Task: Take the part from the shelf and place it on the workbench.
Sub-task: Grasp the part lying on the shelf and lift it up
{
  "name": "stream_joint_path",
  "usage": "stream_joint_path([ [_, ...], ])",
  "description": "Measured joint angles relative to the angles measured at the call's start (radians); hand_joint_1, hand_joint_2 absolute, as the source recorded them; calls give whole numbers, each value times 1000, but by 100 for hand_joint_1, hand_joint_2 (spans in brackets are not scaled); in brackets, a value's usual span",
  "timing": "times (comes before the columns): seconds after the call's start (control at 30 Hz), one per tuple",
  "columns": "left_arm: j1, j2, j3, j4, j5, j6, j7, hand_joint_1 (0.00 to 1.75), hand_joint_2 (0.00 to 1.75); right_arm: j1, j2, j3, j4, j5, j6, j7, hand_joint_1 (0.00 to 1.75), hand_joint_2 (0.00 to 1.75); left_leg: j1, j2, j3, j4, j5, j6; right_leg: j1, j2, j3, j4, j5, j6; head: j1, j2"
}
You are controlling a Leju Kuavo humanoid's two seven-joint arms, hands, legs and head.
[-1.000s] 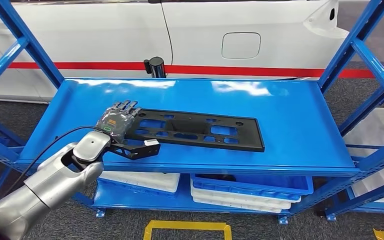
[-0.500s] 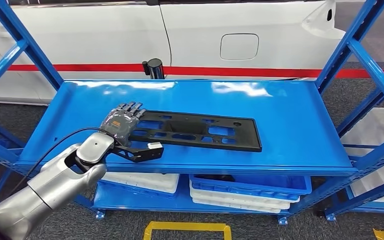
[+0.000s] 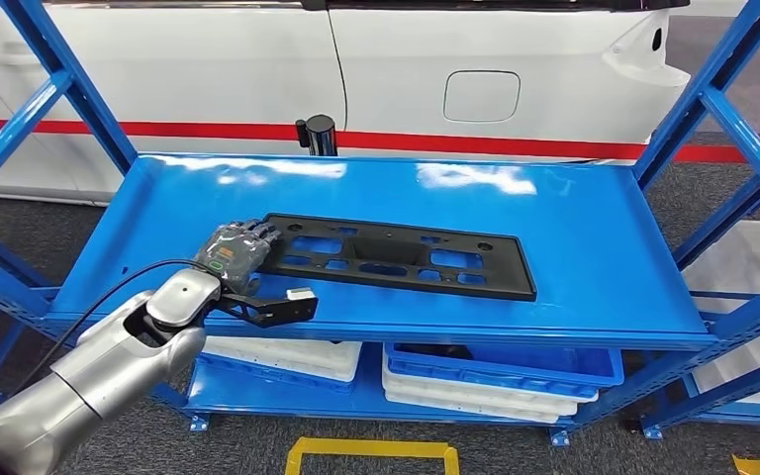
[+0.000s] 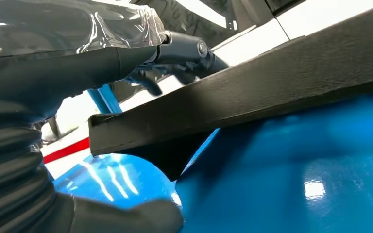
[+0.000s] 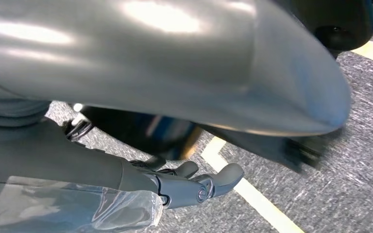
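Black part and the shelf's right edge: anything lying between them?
No. In the head view, bare blue shelf runs from the black part to that edge.

Black part (image 3: 396,255), pierced with cut-outs showing blue beneath. Glossy bright blue shelf (image 3: 574,218) with white glare patches along the far side; blue uprights left and right. Dark grey left robot hand (image 3: 233,249) under clear film, small green mark on its back; silver arm (image 3: 109,366) behind. Dark grey right robot hand (image 5: 184,187). White car (image 3: 376,69) beyond, red stripe (image 3: 515,145) along its lower edge. White and blue trays (image 3: 495,376) below. Grey speckled floor (image 3: 653,455) with yellow lines (image 3: 371,453).
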Motion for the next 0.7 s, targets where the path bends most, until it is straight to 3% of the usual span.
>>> stream_joint_path([
  [0.07, -3, 0, 2, 3, -3, 3, -2, 175, 175, -1, 0, 0, 0, 2, 0, 0, 0, 0, -1, -1, -1, 1, -1, -6, 4, 0, 46, -97, 30, -6, 0, 0],
  [0.17, -8, 0, 5, 7, -5, 10, -2, 175, 175, 0, -1, 0, 0, 2, 0, 0, 0, 0, 0, -1, -3, 0, -2, -20, 8, 0, 48, -105, 32, -16, 0, 0],
  [0.23, -15, 0, 9, 8, -5, 12, -2, 175, 175, -1, -2, 0, 0, 2, 0, -1, 0, 0, 2, 0, -13, 23, -21, -30, 5, -2, 49, -109, 36, -25, -1, 0],
  [0.27, -18, 1, 10, 9, -5, 12, -2, 175, 175, -2, -2, 0, 0, 2, 0, -1, 0, 0, 4, 1, -34, 69, -48, -37, 3, -3, 50, -111, 37, -28, -3, 0],
  [0.37, -19, 1, 10, 13, -6, 14, -2, 175, 175, -1, -2, 0, 0, 2, 0, -1, 0, 0, 11, 2, -135, 293, -146, -52, 2, -6, 49, -110, 37, -32, -6, 0],
  [0.4, -19, 1, 9, 14, -6, 14, -3, 175, 175, -1, -2, 0, 0, 2, 0, -1, 0, 0, 13, 3, -154, 334, -157, -55, 2, -6, 49, -110, 37, -32, -6, 0],
  [0.43, -19, 1, 9, 15, -6, 14, -4, 175, 175, -1, -2, 0, 0, 2, 0, -1, 0, 0, 14, 3, -152, 332, -148, -57, 1, -6, 50, -110, 37, -32, -6, 0],
  [0.47, -19, 1, 9, 15, -7, 14, -5, 175, 175, 0, -2, 0, 0, 2, 0, -2, 0, 0, 16, 4, -127, 285, -121, -57, 1, -5, 51, -110, 37, -31, -6, 0],
  [0.53, -22, 1, 8, 15, -8, 13, -8, 175, 175, -1, -2, 0, 0, 2, 0, -2, 0, 0, 17, 5, -44, 119, -53, -56, 0, -3, 54, -110, 36, -29, -6, 0],
  [0.6, -23, -1, 8, 16, -10, 12, -9, 175, 175, -2, -1, 0, 0, 2, 0, -3, 0, 0, 14, 5, 8, 13, -21, -46, 2, 1, 55, -110, 36, -20, -5, 0],
  [0.7, -23, -2, 7, 16, -9, 13, -10, 175, 175, -2, -1, 0, 0, 2, 0, -5, 0, 0, 8, 5, 17, -5, -16, -26, -1, 3, 54, -111, 36, -3, -5, 0],
])
